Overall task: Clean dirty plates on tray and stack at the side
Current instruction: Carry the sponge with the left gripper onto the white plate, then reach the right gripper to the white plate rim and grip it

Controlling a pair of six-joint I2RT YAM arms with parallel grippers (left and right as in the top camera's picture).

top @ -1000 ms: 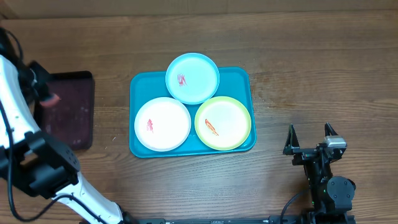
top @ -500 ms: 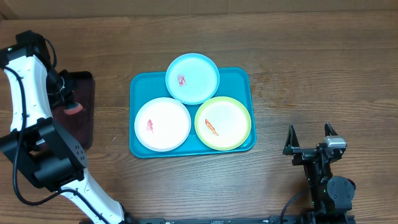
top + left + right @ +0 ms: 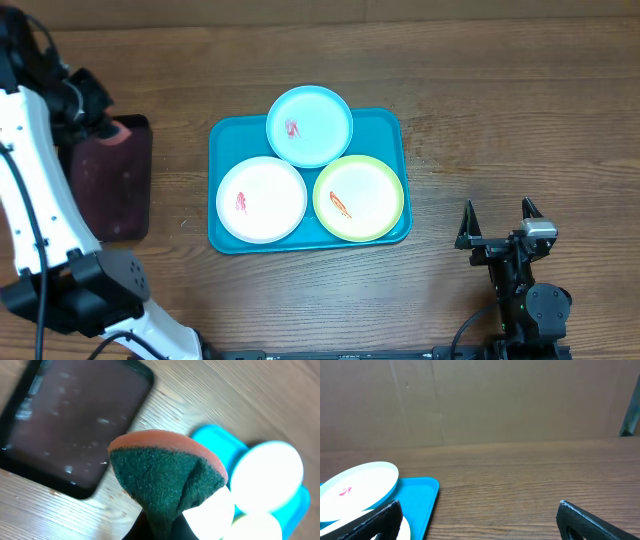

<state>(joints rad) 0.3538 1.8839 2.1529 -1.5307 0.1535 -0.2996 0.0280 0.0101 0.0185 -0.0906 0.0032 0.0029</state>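
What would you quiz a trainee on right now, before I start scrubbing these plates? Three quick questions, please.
1. True or false: the white plate, the pale blue plate and the yellow-green plate all show red smears.
2. The left gripper is shut on: A) a plate; B) the sponge; C) nothing.
3. Which plate overhangs the far rim of the tray?
Key: 1 true; 2 B; 3 the pale blue plate.
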